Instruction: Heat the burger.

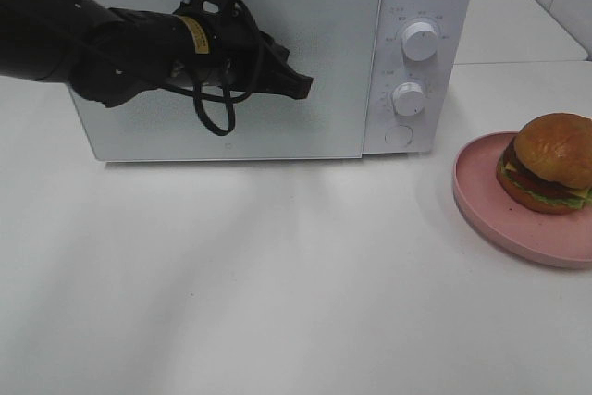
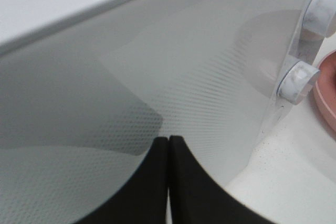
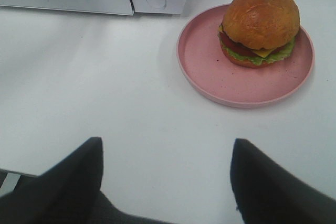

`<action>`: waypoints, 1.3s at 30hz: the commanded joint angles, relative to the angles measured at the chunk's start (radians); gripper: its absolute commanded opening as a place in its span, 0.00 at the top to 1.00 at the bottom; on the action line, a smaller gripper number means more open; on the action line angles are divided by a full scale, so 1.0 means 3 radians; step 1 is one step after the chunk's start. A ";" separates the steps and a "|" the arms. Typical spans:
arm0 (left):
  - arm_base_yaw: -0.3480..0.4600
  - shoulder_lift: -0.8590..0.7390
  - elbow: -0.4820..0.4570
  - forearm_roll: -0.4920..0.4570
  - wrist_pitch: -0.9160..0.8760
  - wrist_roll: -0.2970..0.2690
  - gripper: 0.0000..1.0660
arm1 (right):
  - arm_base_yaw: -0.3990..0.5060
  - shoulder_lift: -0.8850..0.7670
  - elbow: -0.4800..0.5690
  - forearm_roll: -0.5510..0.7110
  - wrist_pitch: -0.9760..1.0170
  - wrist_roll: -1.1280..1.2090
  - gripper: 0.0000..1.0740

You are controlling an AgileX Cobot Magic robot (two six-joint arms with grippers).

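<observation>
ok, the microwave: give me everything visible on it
The microwave is a white, boxy countertop unit standing upright at the back of the white table. Its door is closed, flat and pale, with a fine dotted mesh window seen in the left wrist view. On the panel right of the door are two round white knobs, upper and lower, with a round button below them. The shut left end effector is in front of the door; contact cannot be told.
</observation>
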 commanded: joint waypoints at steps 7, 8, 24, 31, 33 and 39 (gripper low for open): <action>-0.0070 0.0323 -0.0763 -0.0107 0.0493 -0.0003 1.00 | -0.0003 -0.0020 0.0003 -0.0003 -0.0043 0.0003 0.38; -0.0070 0.0323 -0.0763 -0.0107 0.0493 -0.0003 1.00 | -0.0003 -0.0020 0.0003 -0.0003 -0.0043 0.0003 0.38; -0.0537 -0.0043 -0.0800 -0.0137 0.2283 0.0203 1.00 | -0.0003 -0.0020 0.0003 -0.0003 -0.0043 0.0003 0.38; -0.0523 -0.0427 -0.0800 -0.0320 0.3173 0.0203 1.00 | -0.0003 -0.0020 0.0003 -0.0003 -0.0043 0.0003 0.38; -0.0523 -0.0697 -0.0800 -0.0307 0.3757 0.0200 1.00 | -0.0003 -0.0020 0.0003 -0.0003 -0.0043 0.0003 0.38; -0.0390 -0.0953 -0.0800 -0.0287 0.4130 0.0190 1.00 | -0.0003 -0.0020 0.0003 -0.0003 -0.0043 0.0003 0.38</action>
